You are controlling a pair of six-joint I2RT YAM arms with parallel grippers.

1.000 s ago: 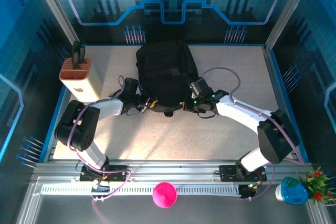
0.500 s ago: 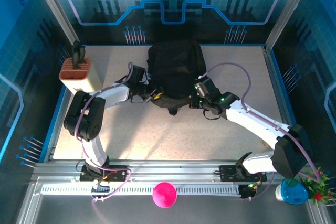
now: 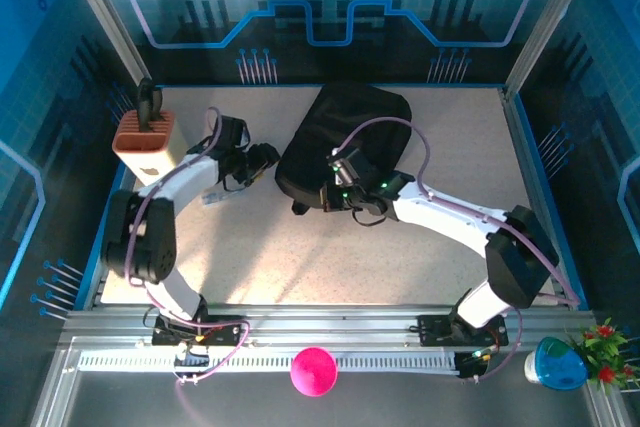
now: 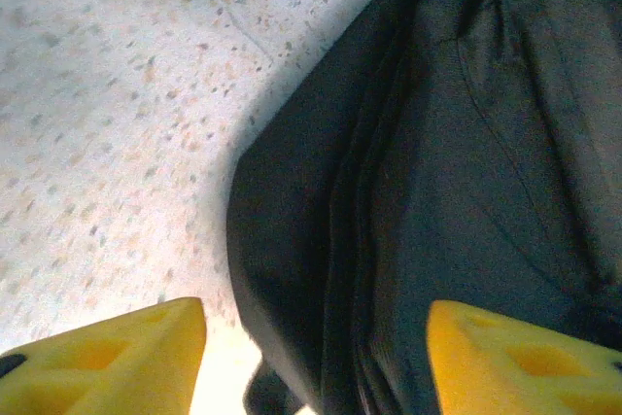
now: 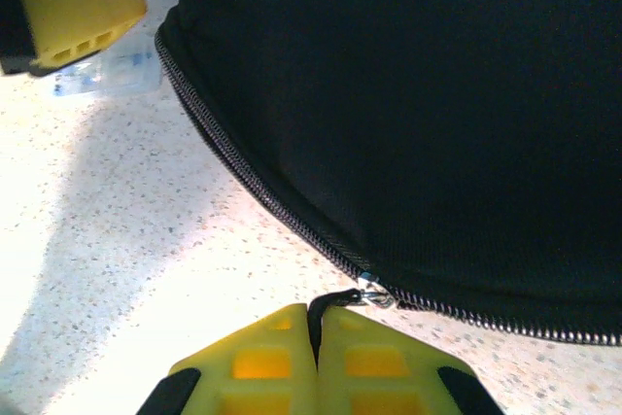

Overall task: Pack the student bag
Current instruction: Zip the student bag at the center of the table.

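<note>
The student bag [image 3: 350,132], a black fabric backpack, lies tilted on the table at the back centre. My right gripper [image 5: 316,323] is shut on the black zipper pull [image 5: 335,300], which hangs from the metal slider [image 5: 371,289] on the bag's [image 5: 418,94] near edge. From above, the right gripper [image 3: 326,194] sits at the bag's front edge. My left gripper [image 3: 266,158] is open just left of the bag. Its yellow fingers [image 4: 107,357] frame the bag's dark side [image 4: 437,191] with nothing held.
A tan box with an orange-brown top [image 3: 150,142] stands at the left edge of the table. A small pale clear object [image 5: 107,75] lies on the table beside the left arm's fingertips [image 5: 73,7]. A pink cone [image 3: 314,370] sits on the front rail.
The bag has swung round, its near end now pointing left. The right gripper moved left along the bag's front edge with the zipper pull. The left gripper drew back to the left.
</note>
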